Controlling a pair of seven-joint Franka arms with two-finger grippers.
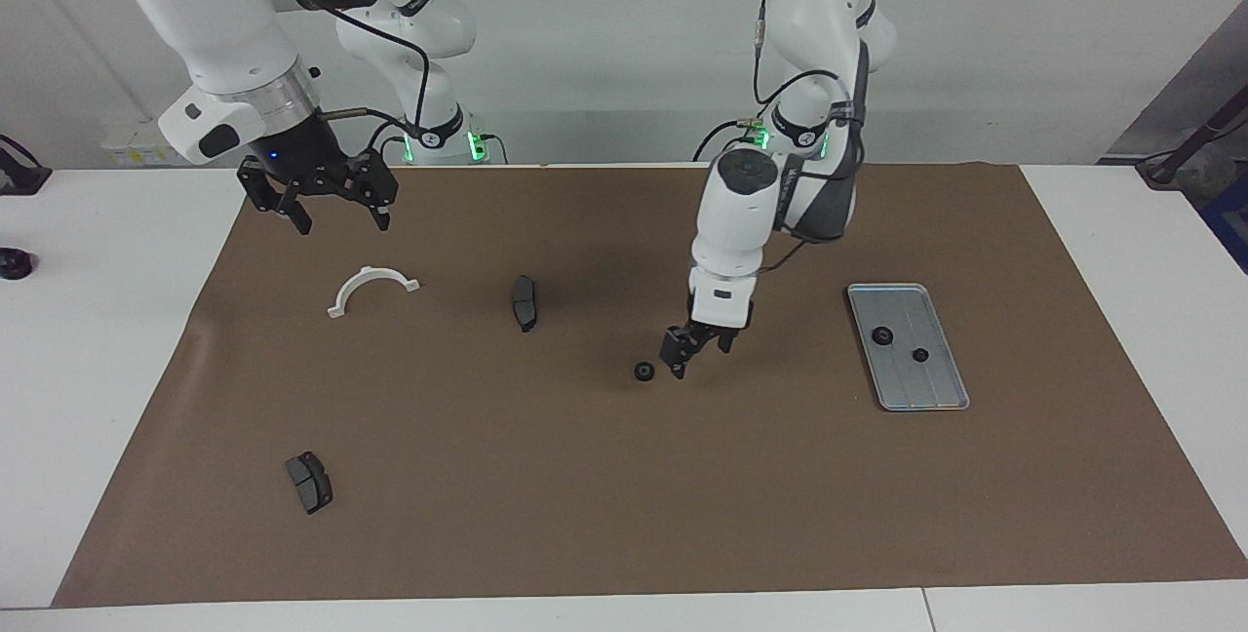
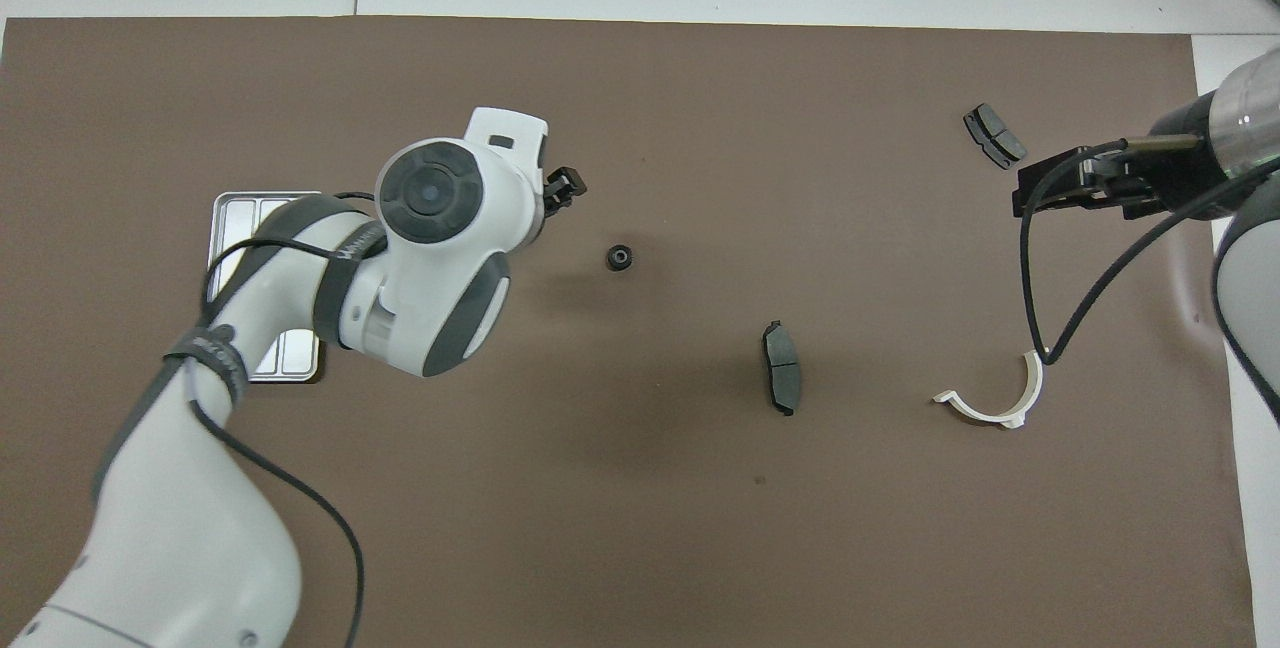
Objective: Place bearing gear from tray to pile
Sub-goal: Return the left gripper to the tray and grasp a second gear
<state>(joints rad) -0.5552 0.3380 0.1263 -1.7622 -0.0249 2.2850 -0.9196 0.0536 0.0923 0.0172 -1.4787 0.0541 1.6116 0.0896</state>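
Observation:
The silver-grey ridged tray (image 1: 934,388) lies on the brown mat toward the left arm's end and holds two small black bearing gears (image 1: 882,336) (image 1: 919,354). In the overhead view the left arm covers most of the tray (image 2: 232,218) and both of those gears. A third bearing gear (image 1: 643,371) (image 2: 620,257) lies alone on the mat near its middle. My left gripper (image 1: 697,351) (image 2: 565,186) is low over the mat just beside that gear, on the tray's side, open and empty. My right gripper (image 1: 339,215) (image 2: 1030,190) waits open and empty, raised over the mat near the white half-ring.
A white half-ring clamp (image 1: 370,289) (image 2: 995,398) lies toward the right arm's end. One dark brake pad (image 1: 525,302) (image 2: 781,380) lies near the mat's middle. Another brake pad (image 1: 309,482) (image 2: 993,135) lies farther from the robots, toward the right arm's end.

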